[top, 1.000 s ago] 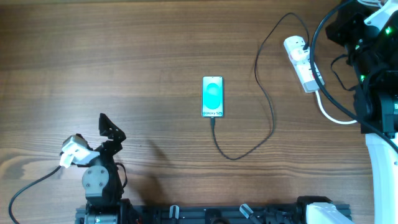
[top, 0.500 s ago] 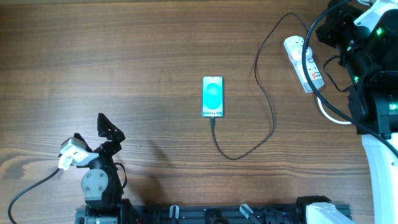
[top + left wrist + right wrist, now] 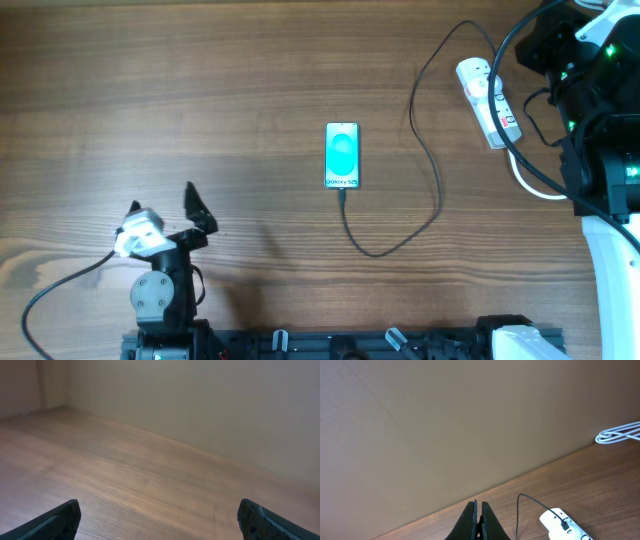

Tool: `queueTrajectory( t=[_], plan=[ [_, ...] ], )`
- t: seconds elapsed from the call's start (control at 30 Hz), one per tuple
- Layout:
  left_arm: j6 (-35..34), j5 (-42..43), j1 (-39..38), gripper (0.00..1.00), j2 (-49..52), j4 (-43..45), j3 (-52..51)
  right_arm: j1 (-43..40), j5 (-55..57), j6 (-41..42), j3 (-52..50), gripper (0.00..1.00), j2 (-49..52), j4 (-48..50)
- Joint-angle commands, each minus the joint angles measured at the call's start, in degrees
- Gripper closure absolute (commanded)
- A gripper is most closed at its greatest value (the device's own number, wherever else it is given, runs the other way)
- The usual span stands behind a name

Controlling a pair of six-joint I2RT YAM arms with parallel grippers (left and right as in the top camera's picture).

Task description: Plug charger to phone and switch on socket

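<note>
The phone (image 3: 342, 155) lies lengthwise toward us, charger (image 3: 437, 190) at its near end.
We see left pincer (image 3: 157, 512) spread wide, right pincer (image 3: 478, 512) pressed together, empty.

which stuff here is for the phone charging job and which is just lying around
For the job: phone, charger, socket.
Lying about: looped white cable, in the right wrist view.

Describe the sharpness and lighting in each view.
Overhead: sharp and evenly lit, the phone glowing. Left wrist: the table looks soft and hazy, with a pale sheen. Right wrist: crisp, the shut right tool and the socket both in focus.
</note>
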Motion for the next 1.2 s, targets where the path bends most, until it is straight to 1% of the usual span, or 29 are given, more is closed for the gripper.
queueTrajectory(
  t=[0.0,0.3,0.63,0.83,0.93,1.17],
  plan=[
    [8.48,7.02,0.31,0.00,0.17,-0.52,-0.68,0.17,1.38,-0.81,-0.04,0.94,-1.01,0.50],
    [8.48,7.02,0.31,0.00,4.52,-0.52,-0.68,0.17,1.36,-0.72,-0.04,0.93,-1.49,1.14],
    [8.46,7.02,0.31,0.00,4.96,-0.50,-0.68,0.17,0.48,-0.61,-0.04,0.93,-1.55,0.76],
    [8.46,7.02,0.26,0.00,3.02,-0.48,-0.70,0.17,0.46,-0.59,-0.04,0.93,-3.54,0.83],
    [8.46,7.02,0.26,0.00,-0.66,-0.48,-0.70,0.17,0.50,-0.63,-0.04,0.93,-4.17,0.83],
    [8.46,7.02,0.31,0.00,-0.68,0.13,-0.96,0.17,0.52,-0.79,-0.04,0.92,-5.90,0.98]
  ],
)
